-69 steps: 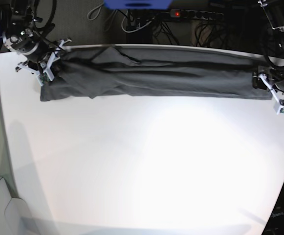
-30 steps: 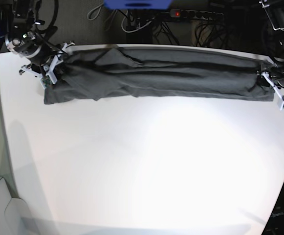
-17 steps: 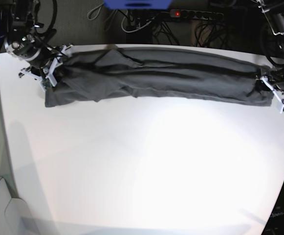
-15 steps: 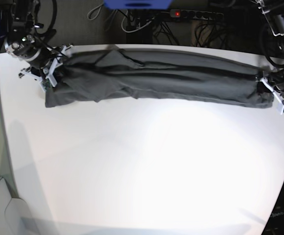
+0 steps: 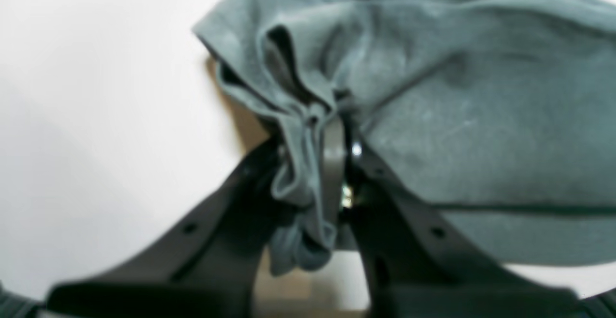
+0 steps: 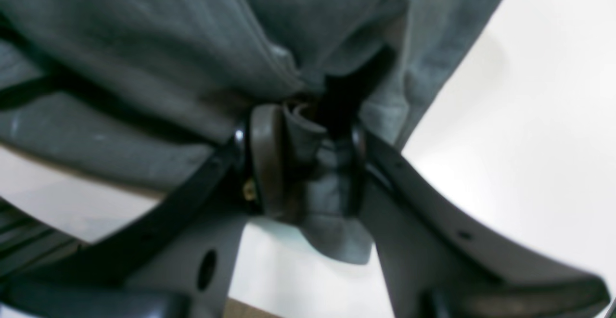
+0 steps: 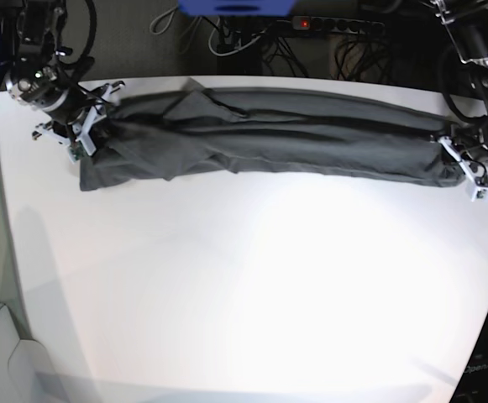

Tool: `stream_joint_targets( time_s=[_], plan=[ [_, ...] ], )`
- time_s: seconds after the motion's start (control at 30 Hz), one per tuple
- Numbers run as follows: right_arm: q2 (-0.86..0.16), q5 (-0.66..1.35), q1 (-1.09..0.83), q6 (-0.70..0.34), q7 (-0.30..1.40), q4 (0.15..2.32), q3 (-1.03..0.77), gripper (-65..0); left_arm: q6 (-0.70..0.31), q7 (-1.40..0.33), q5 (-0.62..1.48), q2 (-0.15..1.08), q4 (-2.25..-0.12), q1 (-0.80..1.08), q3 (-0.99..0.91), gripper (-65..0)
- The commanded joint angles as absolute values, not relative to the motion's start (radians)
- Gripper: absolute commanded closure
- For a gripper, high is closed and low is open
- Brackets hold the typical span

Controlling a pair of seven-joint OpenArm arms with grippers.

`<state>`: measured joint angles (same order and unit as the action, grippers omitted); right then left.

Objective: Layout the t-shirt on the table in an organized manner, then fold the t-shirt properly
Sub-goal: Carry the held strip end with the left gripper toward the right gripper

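Charcoal-grey cloth is stretching in 1 long, wrinkled band along the far edge of the table [image 7: 252, 294]: the t-shirt [image 7: 269, 134] is lying folded lengthwise, running from near the far left corner almost to the right edge in the base view. Its surface is showing several long creases and a raised fold near the left end.

At the band's right end in that view, the left gripper [image 7: 460, 159] is pinching the fabric. The left wrist view is showing the left gripper [image 5: 332, 164] with its 2 black fingers [image 5: 404, 212] drawn nearly together on a bunched hem of the t-shirt [image 5: 457, 116], with a small tuft hanging below the tips and white table [image 5: 96, 116] lying to the side.

At the band's other end, the right gripper [image 7: 88, 126] is gripping the cloth as well. In the right wrist view the right gripper [image 6: 301, 164] is standing partly open, its pads [image 6: 264, 164] pressing a thick roll of the t-shirt [image 6: 144, 58] between them, with a flap drooping underneath. Bare table [image 6: 529, 140] is showing beyond the fabric's edge there.
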<state>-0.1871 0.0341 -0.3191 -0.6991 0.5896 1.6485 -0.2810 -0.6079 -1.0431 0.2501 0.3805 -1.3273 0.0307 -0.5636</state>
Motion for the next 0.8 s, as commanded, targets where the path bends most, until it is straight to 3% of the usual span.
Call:
stream_joint_targets(
  time_s=[0.0, 0.13, 0.37, 0.57, 0.77],
  plan=[
    [-0.199, 0.005, -0.312, -0.698, 0.622, 1.649, -0.285, -19.8, -0.615, -1.075, 0.252, 0.394, -1.379, 0.022, -0.558, -0.4],
    [-0.199, 0.005, -0.308, -0.698, 0.624, 1.649, -0.285, -19.7, -0.611, -1.184, 0.252, 0.378, -1.555, -0.010, -0.504, -0.4],
    [-0.199, 0.005, -0.308, -0.698, 0.624, 1.649, -0.285, -19.7, -0.575, -1.359, 0.239, 0.222, -1.856, -0.059, -0.412, -0.4],
    [-0.199, 0.005, -0.308, -0.698, 0.624, 1.649, -0.285, -19.7, -0.539, -1.369, 0.142, 0.091, -1.856, -0.036, -0.226, -0.4],
    [-0.199, 0.005, -0.308, -0.698, 0.624, 1.650, -0.285, -19.7, -0.536, -1.374, 0.143, -0.048, -1.857, 0.030, -0.168, -0.4]
  ],
)
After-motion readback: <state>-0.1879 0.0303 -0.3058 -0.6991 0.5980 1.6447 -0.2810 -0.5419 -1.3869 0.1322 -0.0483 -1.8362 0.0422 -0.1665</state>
